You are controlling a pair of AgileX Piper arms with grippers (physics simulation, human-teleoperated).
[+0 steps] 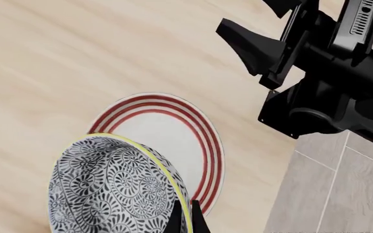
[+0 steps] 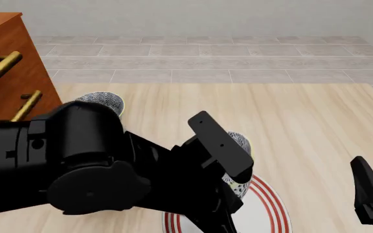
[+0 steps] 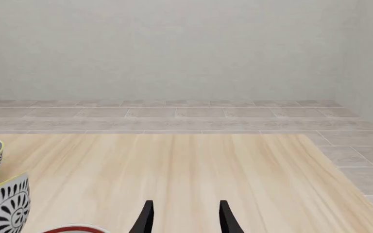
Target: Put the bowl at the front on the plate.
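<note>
I take the plate [image 1: 173, 145] as my landmark: a wide white disc with three red rings, lying flat on the pale wooden table [image 2: 303, 121]. My left arm [image 2: 76, 170] is the biggest thing in the front view, a black bulk that covers most of the plate's left side. A brown wooden cabinet [image 2: 8, 63] with brass handles stands well beyond and left of the plate. The bowl [image 1: 115, 189], white with dense dark leaf patterning and a yellow-green rim, sits above the plate, tilted, overlapping its far edge; I cannot tell whether it touches the plate. My left gripper [image 1: 186, 217] is clamped on the bowl's rim, one finger on each side of the wall. A second patterned bowl [image 2: 102, 103] rests on the table beyond and left of the plate. My right gripper [image 3: 184, 218] hangs to the plate's right, its fingers spread apart and holding nothing.
</note>
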